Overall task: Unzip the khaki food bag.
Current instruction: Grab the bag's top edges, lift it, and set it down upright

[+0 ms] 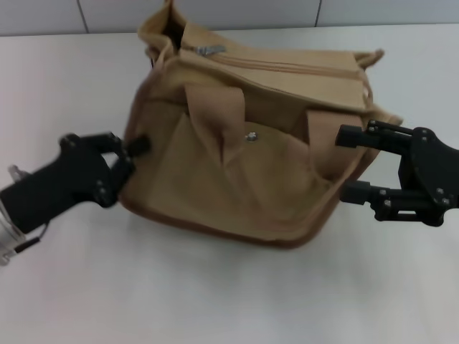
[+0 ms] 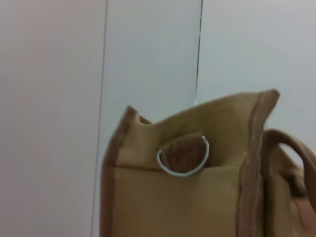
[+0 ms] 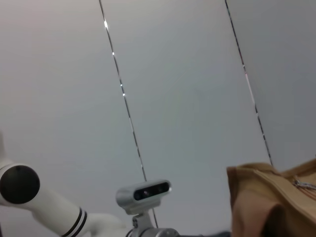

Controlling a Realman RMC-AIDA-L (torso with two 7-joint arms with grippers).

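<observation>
1. Nearest the head camera, the left claw (image 1: 128,159) pressed against the left end of the khaki food bag (image 1: 251,186); its fingers looked nearly closed on the fabric edge, though a true grip could not be confirmed.
2. Right claw (image 1: 353,163) stood wide open at the bag's right end, holding nothing.
3. Bag sat mid-table (image 1: 215,301), zipper pull (image 1: 210,50) at the far left top.
4. Risk: soft canvas could slide or buckle if the pull was drawn without firm anchoring.
5. No brand or writing was legible.
</observation>
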